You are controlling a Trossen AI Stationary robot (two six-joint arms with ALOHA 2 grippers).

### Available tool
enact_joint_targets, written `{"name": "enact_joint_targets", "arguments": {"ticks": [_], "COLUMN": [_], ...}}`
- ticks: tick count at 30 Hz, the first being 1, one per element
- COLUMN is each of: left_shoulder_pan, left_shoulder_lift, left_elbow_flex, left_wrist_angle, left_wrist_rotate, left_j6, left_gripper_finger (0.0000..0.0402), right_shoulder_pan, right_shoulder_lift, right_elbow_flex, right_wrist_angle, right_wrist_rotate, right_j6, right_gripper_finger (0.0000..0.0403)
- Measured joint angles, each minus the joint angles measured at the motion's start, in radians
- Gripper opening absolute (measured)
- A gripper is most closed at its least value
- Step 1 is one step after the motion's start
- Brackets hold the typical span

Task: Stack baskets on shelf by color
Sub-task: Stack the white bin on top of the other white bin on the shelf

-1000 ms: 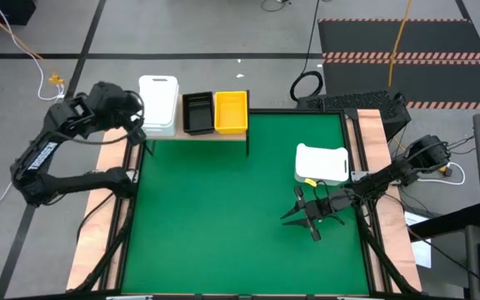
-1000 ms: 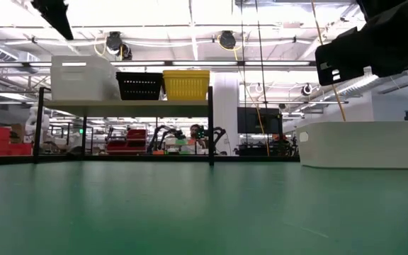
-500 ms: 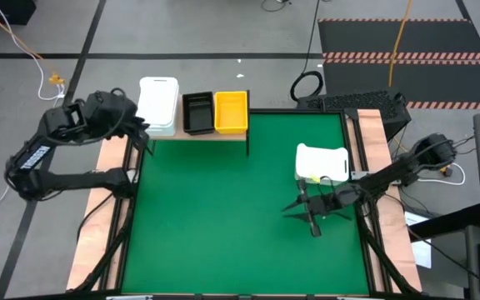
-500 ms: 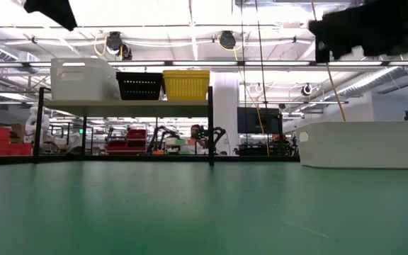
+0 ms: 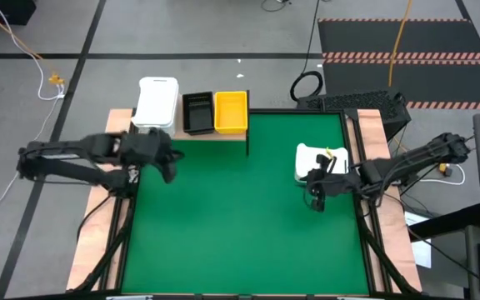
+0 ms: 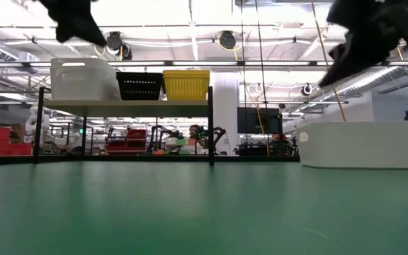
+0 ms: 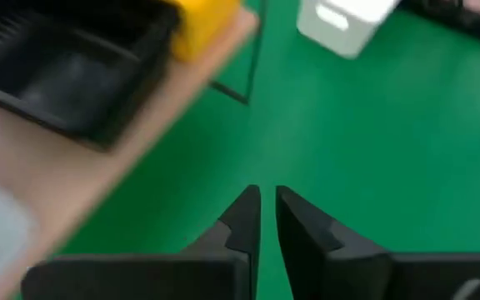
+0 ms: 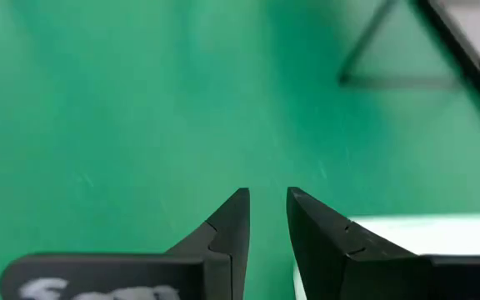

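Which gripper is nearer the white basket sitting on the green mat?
Right. The right gripper hangs at the white basket's near edge; the left gripper is across the mat beside the shelf.

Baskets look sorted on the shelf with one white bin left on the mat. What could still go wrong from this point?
The white basket on the mat sits right beside the right gripper; a careless swing could shove it. The left gripper hangs near the shelf edge, so a drift might bump the thin legs. Adding to the white stack could tip it.
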Motion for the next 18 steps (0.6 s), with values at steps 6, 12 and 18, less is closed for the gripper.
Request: {"name": "enact_joint_targets", "arguments": {"ticks": [6, 12, 18], "left_shoulder_pan": [-0.132, -0.264, -0.348], "left_shoulder_lift": [0.06, 0.14, 0.243], "left_elbow_flex": [-0.141, -0.157, -0.158], "left_wrist_angle": [0.148, 0.233, 0.248], "left_wrist_rotate": [-0.016, -0.056, -0.102], "left_j6": [-0.069, -0.125, -0.18], "left_gripper_finger": [0.0035, 0.0035, 0.0035], "right_shoulder_pan": [-0.045, -0.076, -0.144], "right_shoulder_lift": [0.028, 0.103, 0.159], "right_elbow_flex": [0.0, -0.001, -0.001], "right_wrist_angle": [-0.161, -0.172, -0.17], "right_wrist_rotate": [-0.003, -0.074, 0.032], "right_j6": [0.131, 0.142, 0.195], "right_gripper_finger": [0.0076, 0.0127, 0.0192]}}
